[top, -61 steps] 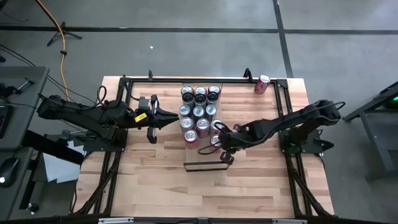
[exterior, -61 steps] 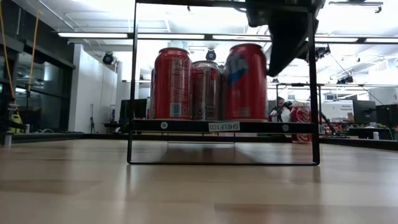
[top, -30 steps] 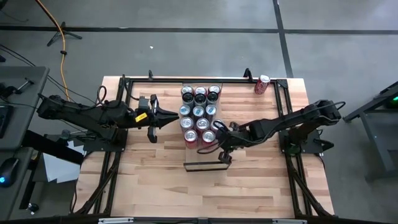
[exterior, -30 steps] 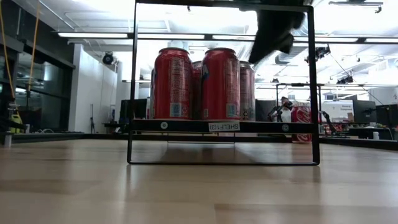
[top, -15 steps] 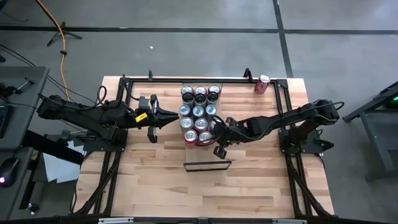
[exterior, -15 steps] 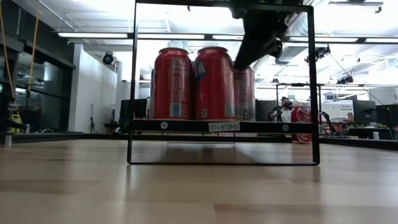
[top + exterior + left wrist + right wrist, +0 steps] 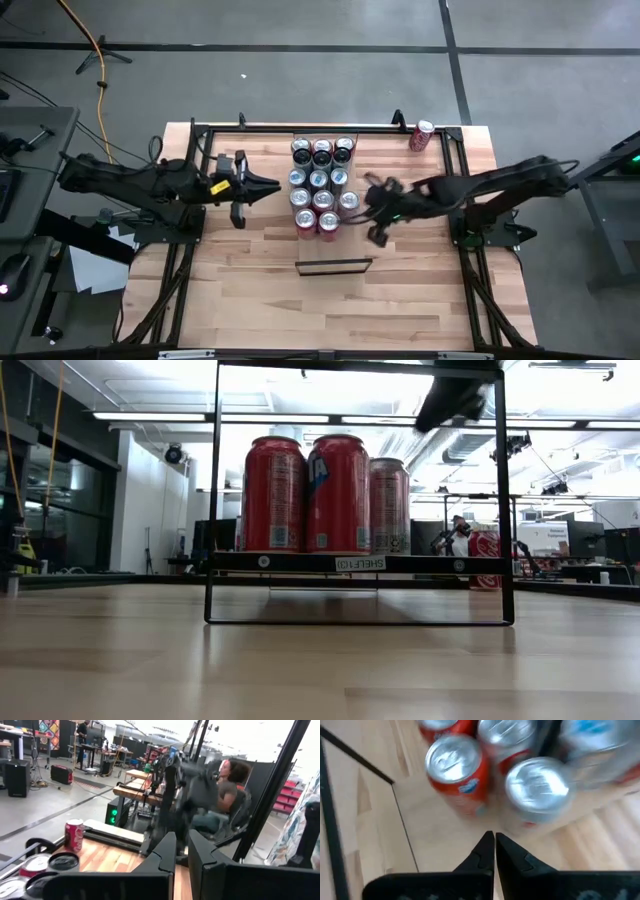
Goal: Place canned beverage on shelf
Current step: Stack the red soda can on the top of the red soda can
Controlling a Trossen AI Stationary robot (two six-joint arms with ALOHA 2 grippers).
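Observation:
The shelf [image 7: 332, 248] is a narrow pale board with black end rails, lying across the table's middle. Several red cans [image 7: 320, 185] stand upright in rows on it. The nearest ones [image 7: 338, 493] show above the shelf's front edge [image 7: 300, 562]. My right gripper [image 7: 378, 232] hangs shut, to the right of the can cluster and above the table, pointing down at the two nearest cans [image 7: 457, 767] without touching them. My left gripper [image 7: 272, 186] is shut and level, left of the cans, holding nothing.
One more red can [image 7: 421, 135] sits at the table's far right corner, also seen as the lone can [image 7: 74, 834] from the left wrist. A black frame [image 7: 300, 127] runs along the table's edges. Bare wood [image 7: 330, 310] lies in front of the shelf. A person [image 7: 227, 785] sits beyond the table.
My right gripper, still shut, first nudged the nearest can a little toward the table's left, against its neighbour. It then rose and drew back toward the table's right edge, clear of the cans. The can stays upright on the shelf.

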